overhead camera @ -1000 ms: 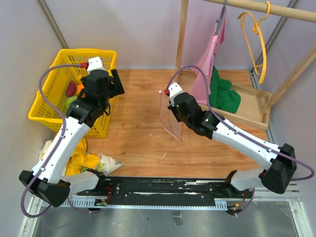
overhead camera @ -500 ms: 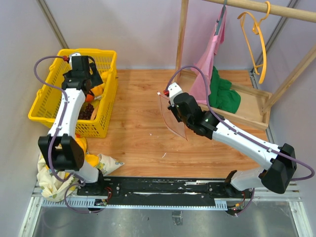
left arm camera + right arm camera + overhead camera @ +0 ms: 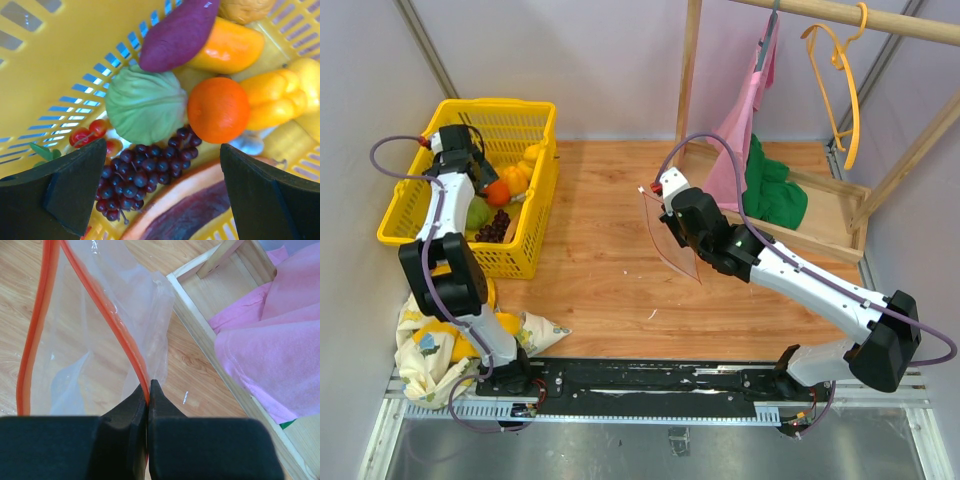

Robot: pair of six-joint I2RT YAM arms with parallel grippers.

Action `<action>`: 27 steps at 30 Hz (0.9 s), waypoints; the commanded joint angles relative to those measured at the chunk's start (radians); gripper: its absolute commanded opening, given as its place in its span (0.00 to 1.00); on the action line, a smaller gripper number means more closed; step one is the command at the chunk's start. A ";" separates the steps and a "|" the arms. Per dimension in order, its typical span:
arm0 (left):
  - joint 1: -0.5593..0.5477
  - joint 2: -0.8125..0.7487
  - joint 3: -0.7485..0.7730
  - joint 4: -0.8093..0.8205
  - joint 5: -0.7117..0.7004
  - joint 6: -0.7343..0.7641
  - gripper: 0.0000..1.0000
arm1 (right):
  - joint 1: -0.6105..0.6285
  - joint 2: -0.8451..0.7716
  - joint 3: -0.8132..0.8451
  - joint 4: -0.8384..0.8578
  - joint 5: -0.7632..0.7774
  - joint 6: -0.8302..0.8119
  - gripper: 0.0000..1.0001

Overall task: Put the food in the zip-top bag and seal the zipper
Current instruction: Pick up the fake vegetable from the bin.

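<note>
The toy food lies in the yellow mesh basket (image 3: 412, 228): a purple sweet potato (image 3: 180, 32), a green cabbage (image 3: 145, 105), an orange (image 3: 218, 109), a yellow pepper (image 3: 280, 97) and dark grapes (image 3: 142, 175). My left gripper (image 3: 165, 195) hangs open above the grapes, holding nothing; from above, the left gripper (image 3: 465, 168) is over the basket's middle. The clear zip-top bag (image 3: 672, 238) hangs mid-table, mouth open. My right gripper (image 3: 148, 388) is shut on its orange-red zipper (image 3: 107, 315). In the top view, the right gripper (image 3: 662, 205) holds the bag's upper edge.
Printed cloths lie by the left arm's base. At the right stands a wooden rack with a pink cloth (image 3: 750, 110), an orange hanger (image 3: 845, 80) and a green cloth (image 3: 775, 190) in a wooden tray (image 3: 832, 238).
The left arm swung from the basket's right side to its middle, and its jaws spread a little wider. The right arm kept still with the bag.
</note>
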 commanded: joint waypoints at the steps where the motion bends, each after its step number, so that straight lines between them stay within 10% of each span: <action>1: 0.042 0.050 -0.032 0.069 -0.049 -0.030 0.99 | 0.011 0.013 0.014 0.010 -0.010 -0.017 0.01; 27: 0.103 0.196 -0.143 0.188 0.053 -0.080 0.94 | 0.010 0.040 0.028 -0.003 -0.040 -0.020 0.01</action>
